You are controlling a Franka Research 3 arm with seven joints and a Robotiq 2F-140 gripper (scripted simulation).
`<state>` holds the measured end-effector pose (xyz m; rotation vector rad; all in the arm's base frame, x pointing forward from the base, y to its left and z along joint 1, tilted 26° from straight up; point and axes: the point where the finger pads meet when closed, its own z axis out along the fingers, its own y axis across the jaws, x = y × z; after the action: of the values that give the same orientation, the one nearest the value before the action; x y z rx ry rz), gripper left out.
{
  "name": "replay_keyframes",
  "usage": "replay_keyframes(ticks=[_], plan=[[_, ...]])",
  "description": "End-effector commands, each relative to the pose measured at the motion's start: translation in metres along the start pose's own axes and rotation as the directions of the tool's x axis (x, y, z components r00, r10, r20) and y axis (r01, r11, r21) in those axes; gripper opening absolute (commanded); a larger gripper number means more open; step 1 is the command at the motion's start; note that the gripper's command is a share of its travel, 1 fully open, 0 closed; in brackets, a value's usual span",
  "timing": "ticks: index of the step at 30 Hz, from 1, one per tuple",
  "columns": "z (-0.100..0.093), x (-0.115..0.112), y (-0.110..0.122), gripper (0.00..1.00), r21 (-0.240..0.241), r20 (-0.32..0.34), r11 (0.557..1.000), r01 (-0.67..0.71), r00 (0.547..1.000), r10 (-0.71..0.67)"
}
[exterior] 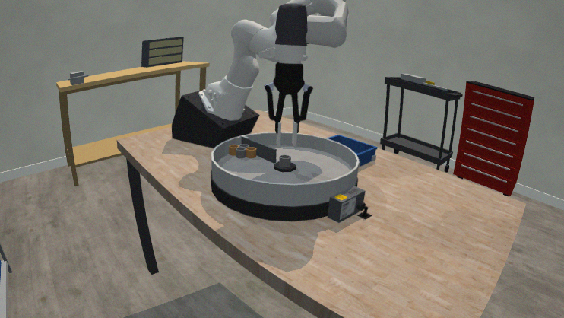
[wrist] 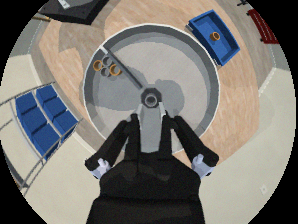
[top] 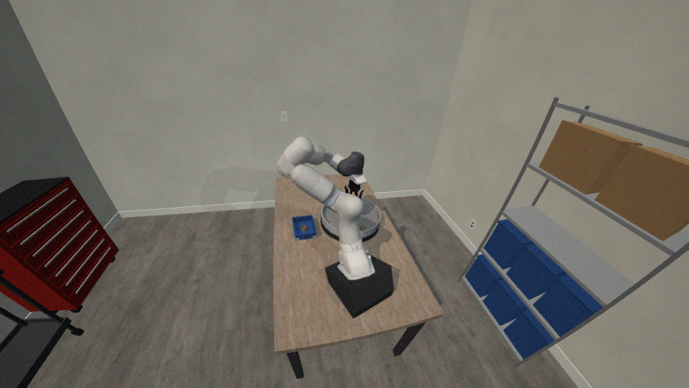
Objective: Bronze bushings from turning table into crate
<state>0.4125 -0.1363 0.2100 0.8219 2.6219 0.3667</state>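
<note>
The turning table point(top: 330, 222) point(exterior: 283, 193) point(wrist: 150, 30) is a round grey walled tray. Left of its divider point(exterior: 258, 148) point(wrist: 124, 68), two bronze bushings point(exterior: 233, 150) point(exterior: 251, 152) point(wrist: 98, 65) point(wrist: 115, 70) stand close together with two steel bushings point(exterior: 241, 152) point(wrist: 107, 60) point(wrist: 105, 71). A grey hollow cylinder point(exterior: 284, 160) point(wrist: 151, 99) stands on the dark central hub; I cannot tell whether it is a loose bushing. My gripper point(top: 354, 193) point(exterior: 286, 142) point(wrist: 151, 108) hangs above the hub, fingers apart with nothing between them. The blue crate point(top: 298, 220) point(exterior: 365, 157) point(wrist: 206, 24) holds a bronze bushing point(top: 304, 227) point(wrist: 216, 36).
The turning table's wall and upright divider stand above its floor. A grey control box point(exterior: 345, 206) with a small black lever sits against its outer side. The crate stands beside the turning table. The black robot base point(top: 361, 289) point(exterior: 209, 120) is on the same wooden table.
</note>
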Motion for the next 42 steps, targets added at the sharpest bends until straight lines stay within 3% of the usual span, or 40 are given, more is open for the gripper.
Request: replay_keyframes(ticks=[1, 39, 40, 42], plan=[[-0.0005, 0.0006, 0.0001, 0.24, 0.001, -0.002, 1.0, -0.003, 1.0, 0.003], [-0.0005, 0.0006, 0.0001, 0.24, 0.001, -0.002, 1.0, -0.003, 1.0, 0.003], [-0.0005, 0.0006, 0.0001, 0.06, 0.001, -0.002, 1.0, -0.003, 1.0, 0.003], [-0.0006, 0.0007, -0.0001, 0.06, 0.0, -0.002, 1.0, -0.001, 1.0, 0.001]])
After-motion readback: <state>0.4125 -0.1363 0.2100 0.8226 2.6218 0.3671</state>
